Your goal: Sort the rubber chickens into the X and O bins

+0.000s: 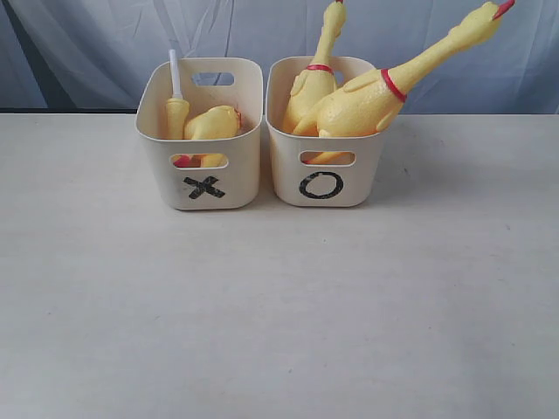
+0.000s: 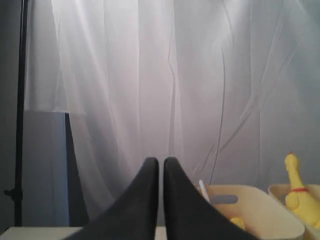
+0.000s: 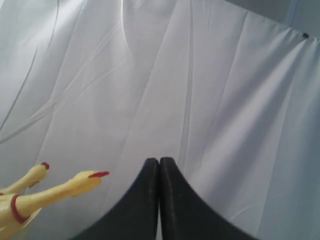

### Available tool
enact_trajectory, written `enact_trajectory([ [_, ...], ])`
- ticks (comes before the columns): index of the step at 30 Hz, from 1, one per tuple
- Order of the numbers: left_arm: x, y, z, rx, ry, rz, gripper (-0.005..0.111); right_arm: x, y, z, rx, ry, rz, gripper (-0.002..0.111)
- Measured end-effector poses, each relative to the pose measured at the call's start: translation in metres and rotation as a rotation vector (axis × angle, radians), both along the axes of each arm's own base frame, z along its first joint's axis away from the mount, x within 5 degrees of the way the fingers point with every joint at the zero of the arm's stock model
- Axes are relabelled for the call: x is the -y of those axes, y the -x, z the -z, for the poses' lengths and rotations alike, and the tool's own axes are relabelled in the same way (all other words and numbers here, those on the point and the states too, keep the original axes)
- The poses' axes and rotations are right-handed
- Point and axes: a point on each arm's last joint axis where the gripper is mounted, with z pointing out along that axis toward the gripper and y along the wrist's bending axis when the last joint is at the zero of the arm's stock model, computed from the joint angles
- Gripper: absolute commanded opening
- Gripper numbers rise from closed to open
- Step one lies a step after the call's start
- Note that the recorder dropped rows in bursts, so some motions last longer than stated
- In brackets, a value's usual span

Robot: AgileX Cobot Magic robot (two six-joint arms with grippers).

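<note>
Two cream bins stand side by side at the back of the table. The X bin [image 1: 203, 185] holds the headless chicken body [image 1: 212, 123] and the neck-and-head piece [image 1: 176, 113] with its white tube sticking up. In the O bin [image 1: 323, 188] are two whole rubber chickens: one upright [image 1: 316, 83], one leaning right with its neck over the rim [image 1: 384, 92]. Neither gripper shows in the exterior view. My left gripper [image 2: 161, 162] is shut and empty, held off to the side of the X bin [image 2: 260, 212]. My right gripper [image 3: 159, 162] is shut and empty, with chicken heads [image 3: 80, 182] beside it.
A pale table [image 1: 279, 305] stretches in front of the bins. A white curtain [image 1: 105, 44] hangs behind them. A dark stand pole [image 2: 21, 115] rises at the side in the left wrist view.
</note>
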Motion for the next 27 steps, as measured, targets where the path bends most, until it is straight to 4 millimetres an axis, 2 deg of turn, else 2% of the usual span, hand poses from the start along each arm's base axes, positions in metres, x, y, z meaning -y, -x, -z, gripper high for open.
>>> enact_trajectory([
  [5,0.0,-0.008,0.037,-0.077,-0.036,-0.01,0.004,0.0,-0.01,0.028,-0.086,0.002,0.0,0.0],
  [11,0.001,-0.016,0.07,-0.172,-0.062,-0.013,0.004,-0.001,-0.02,0.064,-0.202,0.017,0.001,0.0],
  [17,0.001,-0.021,0.098,-0.261,-0.092,-0.019,0.004,-0.002,-0.023,0.082,-0.309,0.105,0.013,0.0],
  [27,-0.001,-0.021,0.109,-0.36,-0.1,-0.037,0.004,-0.003,-0.022,0.106,-0.566,0.102,-0.011,0.0],
])
